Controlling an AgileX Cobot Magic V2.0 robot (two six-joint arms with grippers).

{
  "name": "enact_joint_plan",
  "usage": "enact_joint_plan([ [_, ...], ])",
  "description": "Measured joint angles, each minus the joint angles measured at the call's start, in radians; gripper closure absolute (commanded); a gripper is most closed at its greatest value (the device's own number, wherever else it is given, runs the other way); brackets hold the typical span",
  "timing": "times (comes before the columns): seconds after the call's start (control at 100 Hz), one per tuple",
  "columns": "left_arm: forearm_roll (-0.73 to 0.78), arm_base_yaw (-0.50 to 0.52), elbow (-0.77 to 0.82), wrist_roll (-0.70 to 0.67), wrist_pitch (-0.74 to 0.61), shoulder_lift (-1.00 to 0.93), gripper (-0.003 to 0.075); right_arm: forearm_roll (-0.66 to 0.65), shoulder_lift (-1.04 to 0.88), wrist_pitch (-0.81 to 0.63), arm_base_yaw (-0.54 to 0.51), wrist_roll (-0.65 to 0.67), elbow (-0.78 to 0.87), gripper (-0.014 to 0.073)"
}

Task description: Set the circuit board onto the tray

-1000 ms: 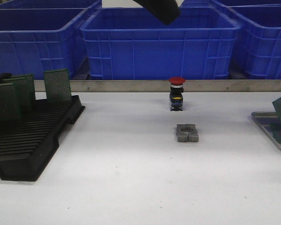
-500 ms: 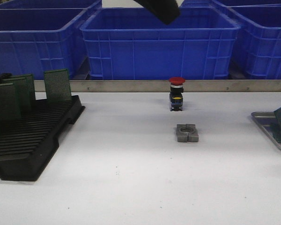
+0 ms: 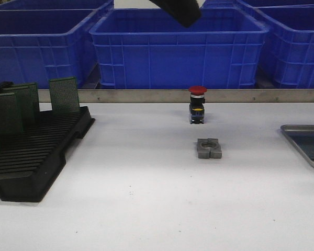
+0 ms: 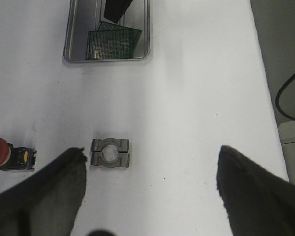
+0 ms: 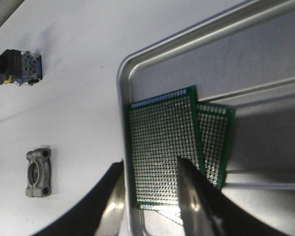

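Green board [image 5: 163,147], a second ago tilted above the tray [image 5: 196,34], now lies flat in it, gone from front view, my right claw [image 5: 150,189] apart astride it.

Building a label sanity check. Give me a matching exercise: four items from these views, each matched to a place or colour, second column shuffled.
Things:
1. circuit board
2. push button
3. metal clamp block
4. black slotted rack

Descriptions:
A. red cap, near the metal rail
B. lying in the tray
C. grey, mid-table
D. at the robot's left, boards standing in it

Pairs: 1-B, 2-A, 3-C, 4-D
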Motion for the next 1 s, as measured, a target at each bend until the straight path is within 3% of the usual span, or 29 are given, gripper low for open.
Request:
enact_joint_plan([
  [0.11,0.000,0.000,0.000,0.000,0.000,0.000,0.0204,0.000,0.000,-0.005,0.000,0.000,0.000,0.0164],
  [0.63,0.000,0.000,0.000,0.000,0.000,0.000,0.0206,0.001,-0.007,-0.003,0.010,-0.011,0.000,0.0164],
  [1.0,0.023,0.000,0.000,-0.114,-0.021,-0.043,0.0206,0.001,-0.202,-0.035,0.123,-0.065,0.000,0.0165],
])
